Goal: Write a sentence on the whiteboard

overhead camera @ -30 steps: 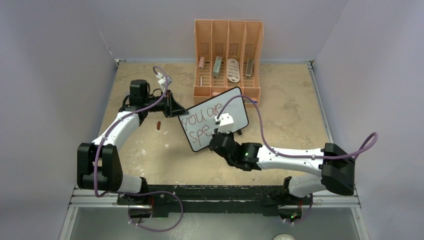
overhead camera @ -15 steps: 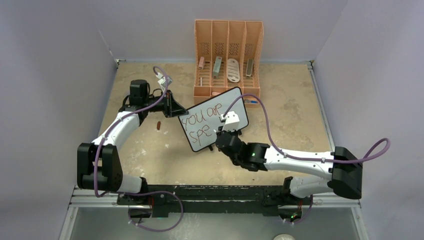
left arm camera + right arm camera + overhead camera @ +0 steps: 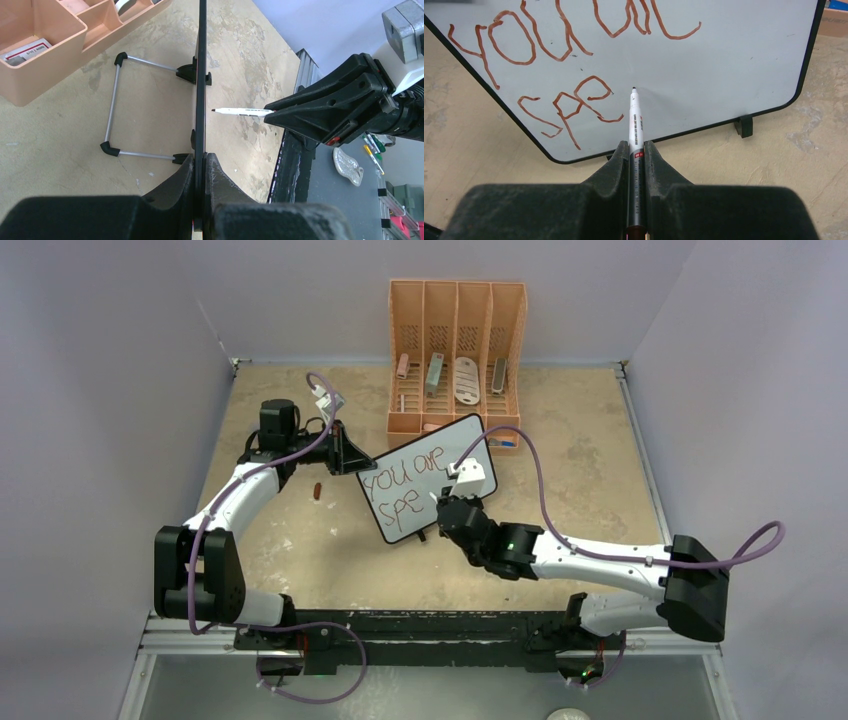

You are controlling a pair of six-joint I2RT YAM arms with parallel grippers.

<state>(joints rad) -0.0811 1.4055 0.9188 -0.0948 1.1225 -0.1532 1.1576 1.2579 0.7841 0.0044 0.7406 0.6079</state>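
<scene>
While the left tool (image 3: 200, 161) clamps the whiteboard (image 3: 734, 60) by its edge, the right tool (image 3: 636, 150) grips a marker (image 3: 634, 117) just off it.

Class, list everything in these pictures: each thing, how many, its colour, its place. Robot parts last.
whiteboard: one, white, black frame, standing mid-table
writing: two lines, red-brown, on the whiteboard
marker: one, white and black, tip just short of the whiteboard
rack: one, orange, behind the whiteboard
things in rack: at least four, pink, grey, white, in its slots
small piece: one, red-brown, on the table left of the whiteboard
table: one, beige
left gripper: one, black, shut on the whiteboard's edge
right gripper: one, black, shut on the marker
</scene>
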